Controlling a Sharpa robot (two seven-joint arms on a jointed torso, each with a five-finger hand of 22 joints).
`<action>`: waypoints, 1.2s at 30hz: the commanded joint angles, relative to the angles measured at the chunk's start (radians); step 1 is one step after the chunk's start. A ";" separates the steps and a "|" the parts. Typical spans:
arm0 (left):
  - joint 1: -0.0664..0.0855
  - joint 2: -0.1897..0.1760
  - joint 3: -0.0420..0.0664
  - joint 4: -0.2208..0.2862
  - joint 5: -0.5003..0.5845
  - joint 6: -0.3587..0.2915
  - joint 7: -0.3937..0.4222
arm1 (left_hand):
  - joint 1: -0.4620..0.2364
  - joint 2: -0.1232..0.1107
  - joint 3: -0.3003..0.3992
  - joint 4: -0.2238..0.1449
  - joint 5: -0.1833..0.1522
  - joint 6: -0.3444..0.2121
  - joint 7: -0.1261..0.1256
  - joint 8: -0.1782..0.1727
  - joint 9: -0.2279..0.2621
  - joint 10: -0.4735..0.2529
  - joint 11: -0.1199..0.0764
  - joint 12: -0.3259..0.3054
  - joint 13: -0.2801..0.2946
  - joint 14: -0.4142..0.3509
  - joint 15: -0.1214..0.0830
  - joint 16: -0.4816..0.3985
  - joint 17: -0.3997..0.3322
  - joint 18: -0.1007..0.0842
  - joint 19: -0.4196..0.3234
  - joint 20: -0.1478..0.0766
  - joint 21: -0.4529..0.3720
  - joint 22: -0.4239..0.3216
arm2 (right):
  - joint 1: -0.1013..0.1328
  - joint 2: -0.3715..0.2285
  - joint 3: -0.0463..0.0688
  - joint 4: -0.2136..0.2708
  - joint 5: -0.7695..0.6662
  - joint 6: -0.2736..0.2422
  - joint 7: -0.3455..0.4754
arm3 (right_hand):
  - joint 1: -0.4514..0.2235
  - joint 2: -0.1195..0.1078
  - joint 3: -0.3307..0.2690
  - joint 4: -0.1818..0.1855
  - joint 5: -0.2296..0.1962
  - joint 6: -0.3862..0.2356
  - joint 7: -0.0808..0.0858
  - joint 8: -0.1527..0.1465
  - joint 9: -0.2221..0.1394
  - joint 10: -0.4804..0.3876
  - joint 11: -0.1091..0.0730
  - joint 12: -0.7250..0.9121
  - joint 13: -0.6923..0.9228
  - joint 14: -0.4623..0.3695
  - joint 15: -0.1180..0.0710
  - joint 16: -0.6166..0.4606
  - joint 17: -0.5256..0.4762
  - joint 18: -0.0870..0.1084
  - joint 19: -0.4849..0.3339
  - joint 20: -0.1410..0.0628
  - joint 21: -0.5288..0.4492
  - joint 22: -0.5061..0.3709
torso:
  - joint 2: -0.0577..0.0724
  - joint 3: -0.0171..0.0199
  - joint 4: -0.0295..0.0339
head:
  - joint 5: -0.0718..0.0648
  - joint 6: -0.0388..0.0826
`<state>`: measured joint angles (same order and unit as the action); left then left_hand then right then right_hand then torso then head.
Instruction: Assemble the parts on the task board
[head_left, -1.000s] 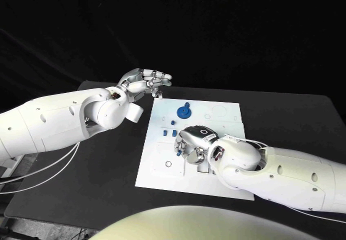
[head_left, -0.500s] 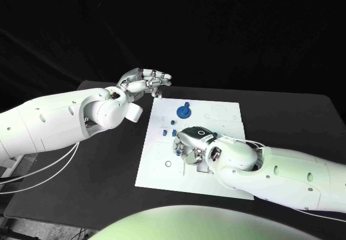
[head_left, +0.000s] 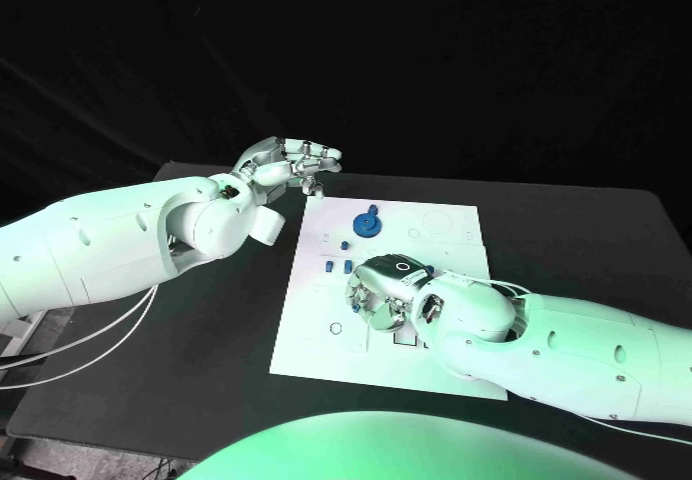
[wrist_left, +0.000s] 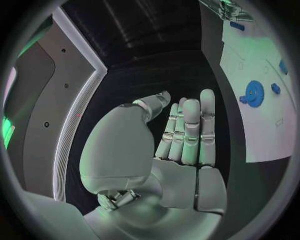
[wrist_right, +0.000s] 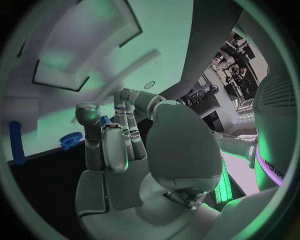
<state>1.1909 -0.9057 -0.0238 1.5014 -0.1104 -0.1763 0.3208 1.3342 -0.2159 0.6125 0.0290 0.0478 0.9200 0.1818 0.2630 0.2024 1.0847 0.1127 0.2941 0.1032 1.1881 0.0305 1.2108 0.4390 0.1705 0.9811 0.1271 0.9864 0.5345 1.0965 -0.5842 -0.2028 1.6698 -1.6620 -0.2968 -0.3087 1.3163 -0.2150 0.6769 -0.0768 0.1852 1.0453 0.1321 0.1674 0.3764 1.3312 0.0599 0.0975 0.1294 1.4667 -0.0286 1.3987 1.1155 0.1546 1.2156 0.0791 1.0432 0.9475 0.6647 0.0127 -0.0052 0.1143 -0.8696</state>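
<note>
White and flat, the task board (head_left: 433, 225) lies in the middle of the black bench (head_left: 577, 240), and small blue parts sit on it: a round blue disc part (head_left: 369, 222) toward the far end and a few little blue pegs (head_left: 343, 265) just nearer, beside the right hand. The right hand (head_left: 387, 292) is low over the middle of the board with its fingers (head_left: 361, 300) curled downward; whether they pinch a part or merely press at the board is hidden by the hand itself, so I cannot tell. In the right wrist view the fingers (wrist_right: 106, 145) are bent with a blue part (wrist_right: 72, 140) beyond them, apart from the tips as far as can be seen. The left hand (head_left: 289, 163) hangs above the bench off the board's far left corner, touching nothing; the left wrist view shows its fingers (wrist_left: 187, 130) extended side by side with nothing in them. The parts look like small, rigid moulded plastic, so probably very light, stiff and somewhat slick; they would likely skid on the smooth board if nudged sideways. A sensible hold would be a fingertip pinch across each peg's sides, and the disc by its raised knob or rim.
</note>
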 joint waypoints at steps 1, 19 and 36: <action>0.001 0.001 0.001 0.001 0.000 0.016 0.003 | -0.003 0.001 -0.005 0.000 0.003 -0.004 0.000 -0.002 0.000 -0.008 -0.001 -0.003 0.001 0.003 0.004 0.000 -0.001 0.014 0.001 0.002 -0.003 -0.001 | -0.005 -0.005 -0.004 -0.001 0.014 -0.012 0.003 | -0.019 -0.016 -0.021 0.005 -0.004 -0.048 -0.002 -0.027 -0.010 -0.005 -0.008 -0.006 0.006 0.022 0.004 -0.006 -0.014 -0.008 -0.009 0.001 -0.014 -0.010 | 0.000 0.0007 0.0004 | -0.001 0.002; 0.000 -0.004 -0.003 -0.003 0.000 0.035 0.006 | -0.003 -0.002 -0.015 0.001 0.003 -0.022 0.006 -0.007 -0.002 -0.029 0.005 -0.005 0.000 -0.004 0.008 -0.003 -0.012 0.014 0.001 0.006 -0.010 -0.006 | 0.067 -0.203 0.011 0.138 0.137 -0.071 -0.020 | -0.055 -0.068 -0.119 0.054 -0.003 -0.087 -0.002 -0.045 -0.012 -0.018 -0.008 -0.004 0.012 0.021 0.004 -0.009 -0.032 -0.007 -0.003 0.002 -0.051 -0.028 | -0.001 0.0017 -0.0017 | -0.002 0.017; 0.000 0.005 -0.010 -0.013 0.000 0.045 0.010 | -0.001 0.000 -0.015 0.001 0.003 -0.022 0.006 -0.006 -0.001 -0.032 0.006 -0.004 0.000 -0.005 0.009 -0.002 -0.010 0.014 0.001 0.006 -0.011 -0.007 | 0.168 -0.343 0.024 0.128 0.231 0.006 0.067 | 0.147 0.005 -0.592 0.215 0.008 -0.046 0.014 -0.058 -0.037 -0.307 0.043 0.034 -0.062 0.009 0.048 -0.001 -0.070 0.006 -0.018 0.042 -0.177 -0.107 | 0.002 0.0010 0.0004 | -0.023 0.038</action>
<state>1.1906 -0.9031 -0.0339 1.4880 -0.1106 -0.1539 0.3209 1.3342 -0.2159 0.6056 0.0305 0.0478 0.9058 0.1888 0.2591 0.2015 1.0614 0.1180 0.2941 0.1032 1.1844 0.0343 1.2108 0.4277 0.1704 0.9810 0.1270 0.9826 0.5284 1.2659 -0.9291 -0.1784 1.8052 -1.4332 -0.3417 -0.2767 1.4490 -0.2113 0.1088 0.1216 0.1897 1.0042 0.1500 0.1131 0.3416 1.0339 0.1037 0.1245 0.0688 1.4665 0.0109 1.3944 1.0423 0.1546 1.1917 0.1220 0.8692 0.8393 0.6636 0.0140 -0.0061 0.0940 -0.8345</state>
